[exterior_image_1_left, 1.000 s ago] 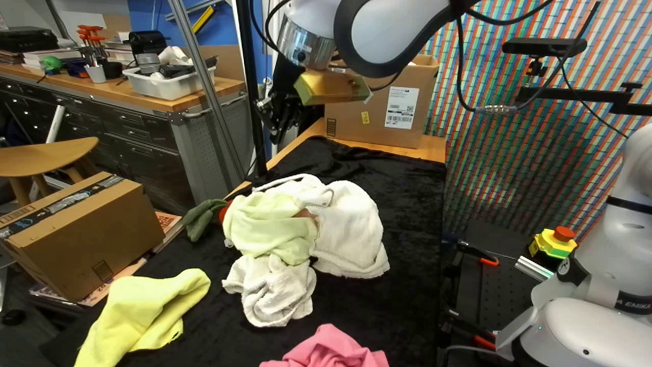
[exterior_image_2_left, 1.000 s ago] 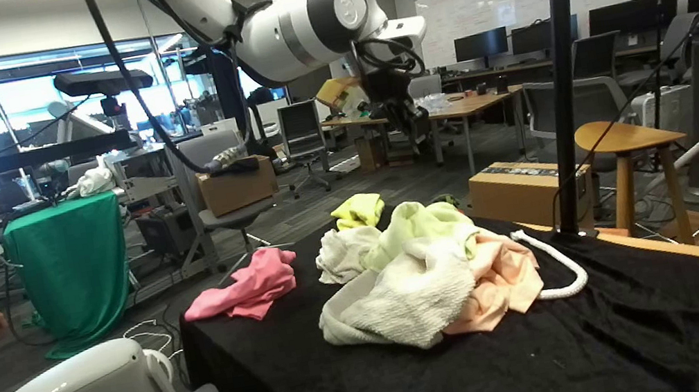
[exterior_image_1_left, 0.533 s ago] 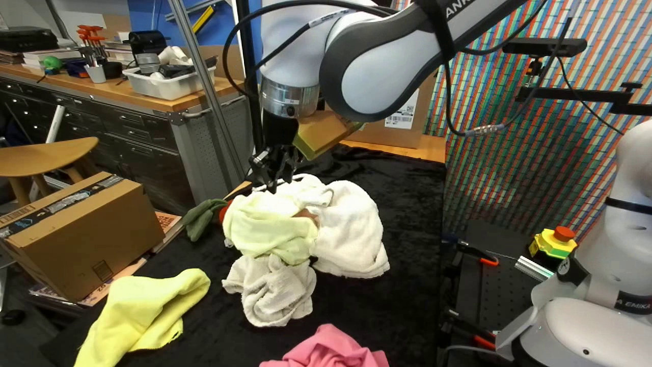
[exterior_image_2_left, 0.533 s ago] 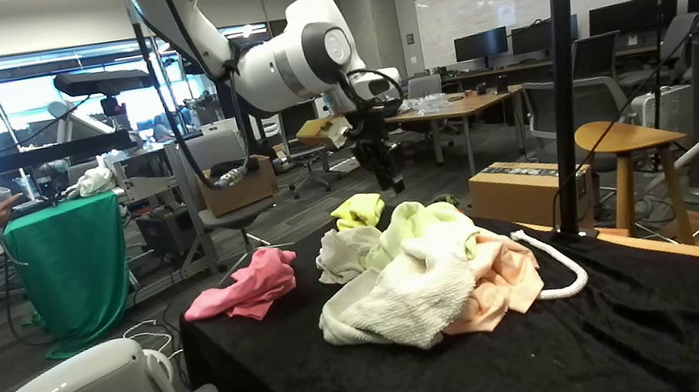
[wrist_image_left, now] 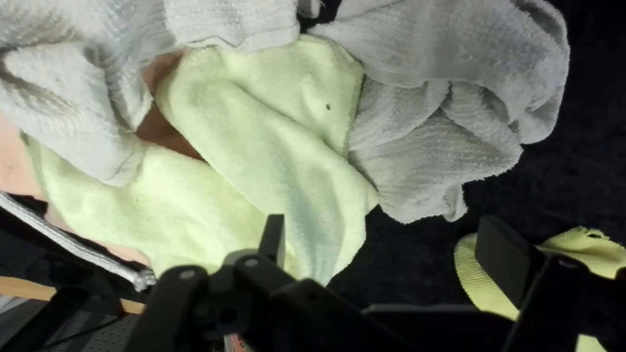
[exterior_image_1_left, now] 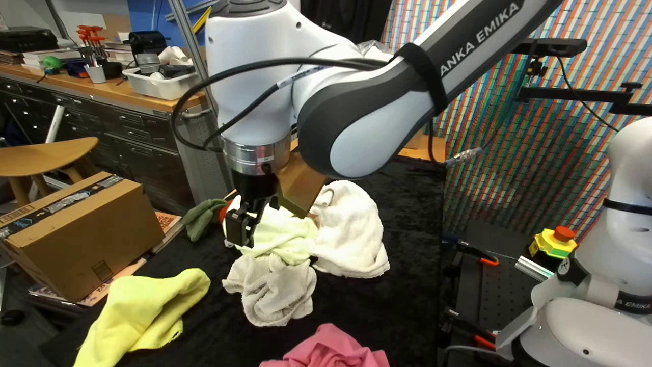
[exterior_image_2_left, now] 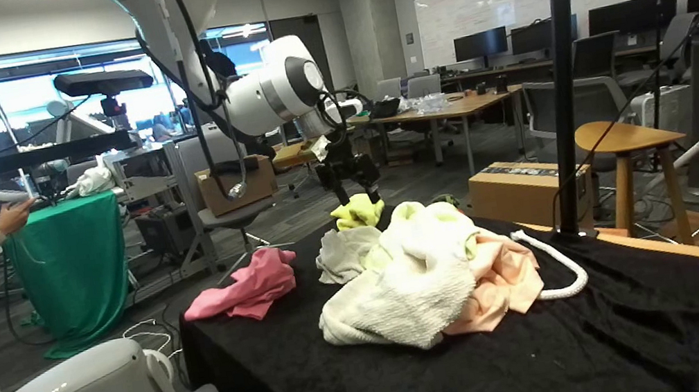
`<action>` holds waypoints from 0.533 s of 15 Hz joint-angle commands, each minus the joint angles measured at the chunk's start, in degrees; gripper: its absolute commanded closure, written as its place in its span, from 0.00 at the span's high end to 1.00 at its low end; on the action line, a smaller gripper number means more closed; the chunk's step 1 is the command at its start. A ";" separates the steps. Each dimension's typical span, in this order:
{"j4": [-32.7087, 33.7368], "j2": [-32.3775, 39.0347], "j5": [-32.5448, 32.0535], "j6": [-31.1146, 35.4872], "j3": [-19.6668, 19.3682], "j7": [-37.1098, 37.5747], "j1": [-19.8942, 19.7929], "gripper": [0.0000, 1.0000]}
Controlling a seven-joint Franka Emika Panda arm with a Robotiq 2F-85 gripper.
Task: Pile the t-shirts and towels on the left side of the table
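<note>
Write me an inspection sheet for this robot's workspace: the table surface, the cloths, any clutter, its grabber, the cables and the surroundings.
Surface: black tablecloth, wrinkled.
Job's things: white towel, greyish towel, pale green towel and peach cloth bunched together; yellow cloth and pink cloth lie apart.
Clutter: white rope by the peach cloth; dark green item near the tablecloth's edge, too unclear to name.
Gripper: open above the cloths, gripping nothing.
Cables: black cable looping along the arm.
Surroundings: cardboard box and wooden stool nearby; emergency-stop button near the robot's base; a person's hand in an exterior view.
</note>
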 commanded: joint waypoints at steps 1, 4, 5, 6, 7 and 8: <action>6.62 4.93 -2.05 -2.52 -0.77 -1.97 2.27 1.00; 10.39 8.15 -1.68 -3.43 -1.29 -4.09 3.22 0.99; 11.87 9.46 -1.22 -3.81 -1.37 -5.19 3.35 1.00; 12.95 10.23 -0.92 -4.07 -1.46 -6.15 3.49 1.00; 14.06 11.09 0.07 -4.35 -1.15 -7.86 3.31 1.00; 15.04 11.95 1.22 -4.63 -0.67 -10.11 2.96 1.00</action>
